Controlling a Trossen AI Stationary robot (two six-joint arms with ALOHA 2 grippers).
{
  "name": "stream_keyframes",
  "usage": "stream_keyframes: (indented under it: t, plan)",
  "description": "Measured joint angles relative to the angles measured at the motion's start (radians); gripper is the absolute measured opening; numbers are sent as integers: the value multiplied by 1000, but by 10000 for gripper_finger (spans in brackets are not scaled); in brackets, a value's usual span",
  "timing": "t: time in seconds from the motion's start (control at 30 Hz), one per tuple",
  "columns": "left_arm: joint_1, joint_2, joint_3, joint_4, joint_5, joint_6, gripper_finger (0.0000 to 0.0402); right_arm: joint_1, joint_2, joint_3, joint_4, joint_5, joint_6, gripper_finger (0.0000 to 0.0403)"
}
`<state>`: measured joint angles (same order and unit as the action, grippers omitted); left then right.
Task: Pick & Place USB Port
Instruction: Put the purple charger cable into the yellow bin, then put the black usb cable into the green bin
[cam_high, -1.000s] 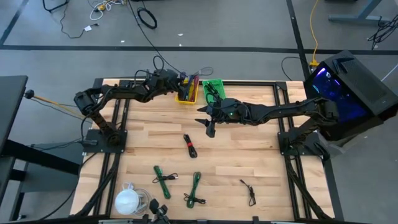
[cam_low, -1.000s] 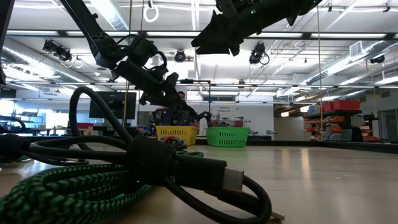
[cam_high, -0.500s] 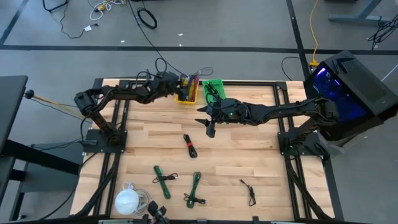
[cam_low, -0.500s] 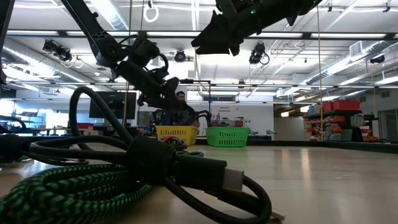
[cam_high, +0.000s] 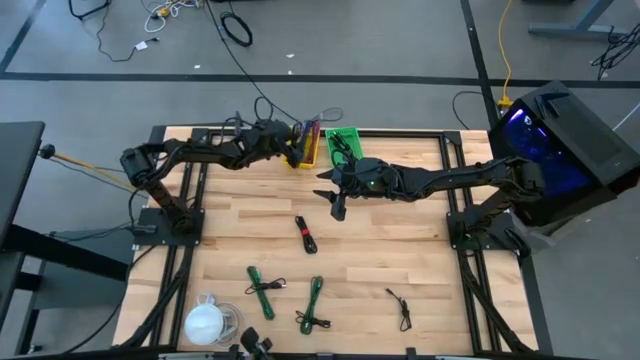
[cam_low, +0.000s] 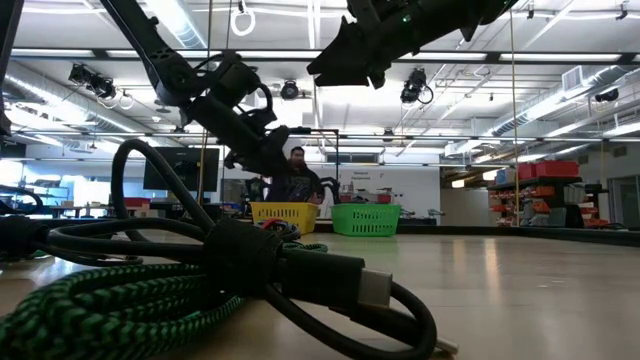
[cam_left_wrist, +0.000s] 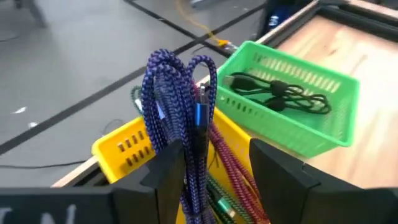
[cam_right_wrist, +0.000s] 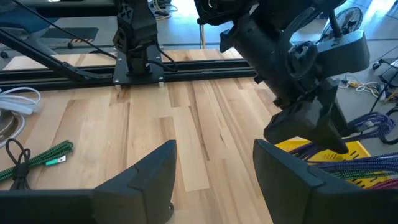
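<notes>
Left gripper (cam_left_wrist: 208, 168) over yellow basket (cam_left_wrist: 124, 146), fingers straddling blue braided cable (cam_left_wrist: 171, 99); grip unclear. Right gripper (cam_right_wrist: 214, 168) part open, empty.

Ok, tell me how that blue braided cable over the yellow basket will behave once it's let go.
The blue braided cable hangs in folded loops between the left gripper fingers, so it is probably floppy and will slump. It looks light. Draped over the yellow basket rim, part of it may spill outside.
</notes>
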<state>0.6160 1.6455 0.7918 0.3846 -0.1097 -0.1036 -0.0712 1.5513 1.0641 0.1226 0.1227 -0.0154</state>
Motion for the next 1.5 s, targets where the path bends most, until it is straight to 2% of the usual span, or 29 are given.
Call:
stream_keyframes:
  t: [0.07,0.13,0.23,0.27,0.37,0.4,0.47,0.6,0.67,0.7,0.8,0.83,1.03,1.1,1.13,1.2,1.37,1.43,1.5]
  plan:
    - [-11,0,0,0,-18,36,184,0,0,0,0,0,0,215]
    - [-16,0,0,-4,-90,81,184,-1,0,0,-2,0,0,215]
    - [-27,0,0,-19,-213,62,183,-1,0,0,-10,0,0,215]
    - [-29,0,0,-18,-201,53,183,-1,0,0,-10,0,0,215]
    - [-42,0,0,5,-1,83,183,-1,0,0,-10,0,-2,215]
    - [-51,1,0,9,24,130,183,-2,0,0,-7,0,-9,215]
    - [-63,4,1,1,-39,159,183,-7,0,0,5,0,-11,215]
    - [-62,4,1,-3,-226,122,183,-10,0,0,-5,0,0,215]
    - [-65,4,1,-2,-262,164,183,-10,0,0,-12,0,0,215]
    - [-64,4,1,-2,-273,165,183,-11,0,0,-12,0,0,215]
    - [-72,-7,0,-2,-171,108,183,-11,0,0,-14,0,-2,215]
    - [-71,-10,0,11,-167,121,183,-11,0,0,-13,0,-6,215]
    - [-57,-10,3,10,-232,147,183,-15,1,0,-13,1,-3,215]
    - [-46,-10,3,-18,-253,104,183,-15,1,0,-16,1,-3,215]
    - [-44,-10,3,-36,-238,74,183,-15,1,0,-26,2,-3,215]
    - [-37,-10,2,-54,-136,51,183,-15,1,0,-54,5,-3,215]
    - [-55,-24,2,-215,287,118,183,-19,1,0,-169,66,0,215]
    - [-73,-41,3,-304,423,125,181,-19,1,0,-218,89,8,215]
    - [-98,-55,3,-428,509,137,181,-19,1,0,-258,106,27,215]
